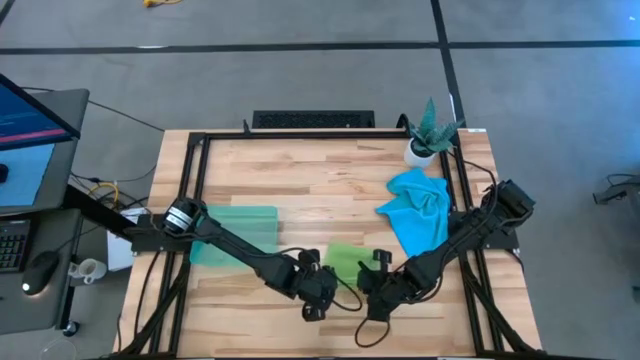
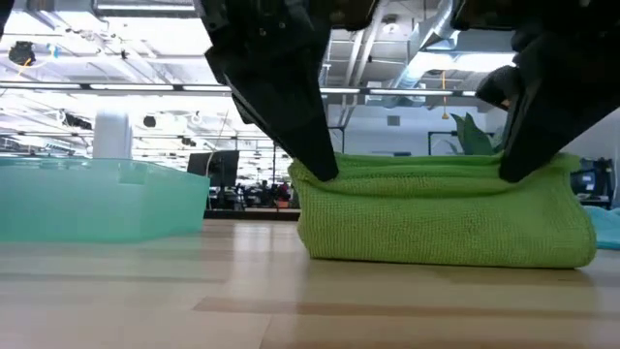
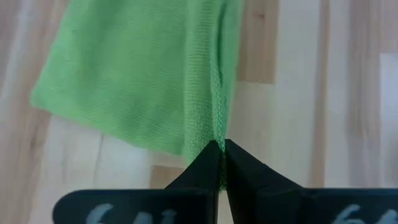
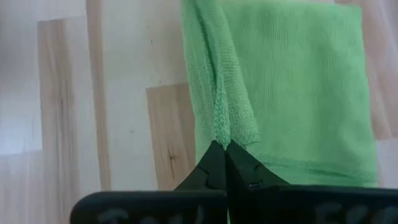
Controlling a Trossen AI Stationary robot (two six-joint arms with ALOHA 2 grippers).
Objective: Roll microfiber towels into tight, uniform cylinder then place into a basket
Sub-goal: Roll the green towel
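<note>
While pinching green towel [image 1: 345,260] | left tool [image 1: 322,290] clamped | right tool [image 1: 375,290] clamped

Lime green towel [image 1: 345,260]; sky blue towel [image 1: 420,212]; translucent teal basket [image 1: 240,232]; pale striped wood worktop [image 1: 320,170]; dark hands.

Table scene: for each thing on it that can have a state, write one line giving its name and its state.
Green towel: folded flat, not yet rolled, pinched at two corners.
Blue towel: crumpled, unrolled, beside the plant.
Basket: upright on the table, no towel in it.
Left gripper: shut on green towel's edge.
Right gripper: shut on green towel's edge.
Plant: upright in its pot.
</note>
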